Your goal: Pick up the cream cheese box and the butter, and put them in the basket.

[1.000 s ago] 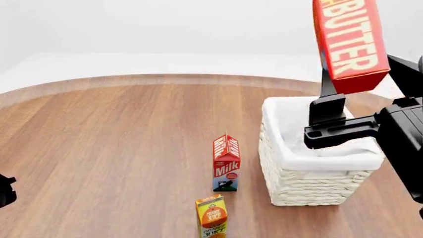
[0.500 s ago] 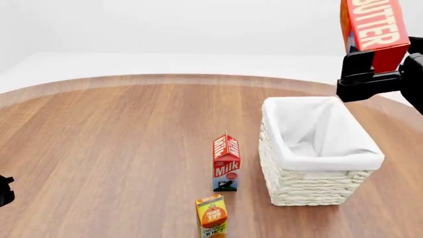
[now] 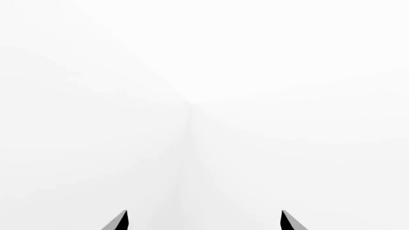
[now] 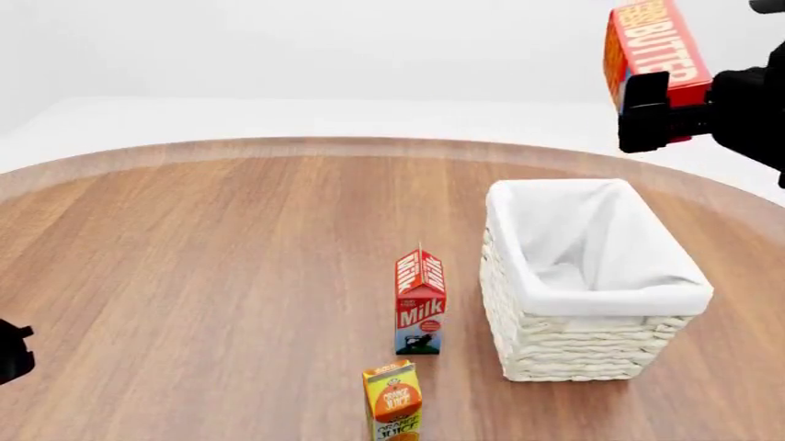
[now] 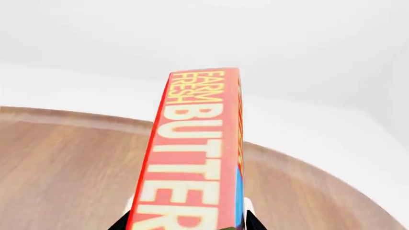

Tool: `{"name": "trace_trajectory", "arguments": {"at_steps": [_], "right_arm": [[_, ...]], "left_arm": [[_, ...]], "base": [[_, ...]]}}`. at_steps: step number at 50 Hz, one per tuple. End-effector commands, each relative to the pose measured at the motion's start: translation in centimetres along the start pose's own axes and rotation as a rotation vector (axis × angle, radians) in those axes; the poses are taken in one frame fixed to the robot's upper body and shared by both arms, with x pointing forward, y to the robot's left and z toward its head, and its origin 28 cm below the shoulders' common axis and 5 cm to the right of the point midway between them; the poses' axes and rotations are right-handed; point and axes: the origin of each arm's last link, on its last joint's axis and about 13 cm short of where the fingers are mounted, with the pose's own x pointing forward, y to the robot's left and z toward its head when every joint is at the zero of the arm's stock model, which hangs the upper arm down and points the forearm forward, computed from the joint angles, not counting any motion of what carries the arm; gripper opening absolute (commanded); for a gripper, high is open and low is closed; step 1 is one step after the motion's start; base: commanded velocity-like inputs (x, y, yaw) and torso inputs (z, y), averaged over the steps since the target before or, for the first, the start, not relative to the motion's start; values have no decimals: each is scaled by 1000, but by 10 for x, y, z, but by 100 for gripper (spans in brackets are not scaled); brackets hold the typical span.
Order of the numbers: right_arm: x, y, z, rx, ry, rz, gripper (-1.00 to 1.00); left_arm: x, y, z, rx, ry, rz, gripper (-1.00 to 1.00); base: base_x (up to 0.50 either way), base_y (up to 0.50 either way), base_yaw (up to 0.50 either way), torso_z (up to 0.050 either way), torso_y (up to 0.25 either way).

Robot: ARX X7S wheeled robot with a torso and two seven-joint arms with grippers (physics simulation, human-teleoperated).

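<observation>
My right gripper [image 4: 656, 110] is shut on the butter [image 4: 654, 41], a red-orange box with yellow lettering, and holds it nearly upright high above the far right of the table, behind the basket [image 4: 576, 349]. The butter fills the right wrist view [image 5: 195, 153] between the fingers [image 5: 254, 223]. The cream-white wicker basket with white lining stands at the right of the table; its inside shows only lining. The cream cheese box is not in view. My left gripper [image 3: 204, 221] is open and sees only white wall; a bit of the left arm [image 4: 13, 354] shows at the left edge.
A red milk carton [image 4: 420, 301] stands just left of the basket. An orange juice carton [image 4: 392, 402] stands in front of it near the view's bottom edge. The round wooden table [image 4: 221, 257] spreads to the left.
My right gripper has carried the butter from close to my head camera out toward the far side of the table, and the arm has moved out of the basket's front.
</observation>
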Motion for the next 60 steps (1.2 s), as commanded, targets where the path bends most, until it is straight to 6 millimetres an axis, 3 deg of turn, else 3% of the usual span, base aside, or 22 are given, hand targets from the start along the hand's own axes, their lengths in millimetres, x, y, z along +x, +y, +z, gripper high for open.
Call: {"name": "trace_trajectory", "arguments": {"at_steps": [1,39,60], "right_arm": [[24,-15,24,-9,-26,0,-100],[66,6,-15,-5,97,59,-100],[83,6,-59,57,188,49,-100]], "left_arm": [[1,2,0,4,-23,1,100],[2,2,-1,6,-20,0,100],[1,2,-2,8,-19,-1,100]], "base": [[0,0,0,0,0],[0,0,0,0,1],[0,0,0,0,1]]}}
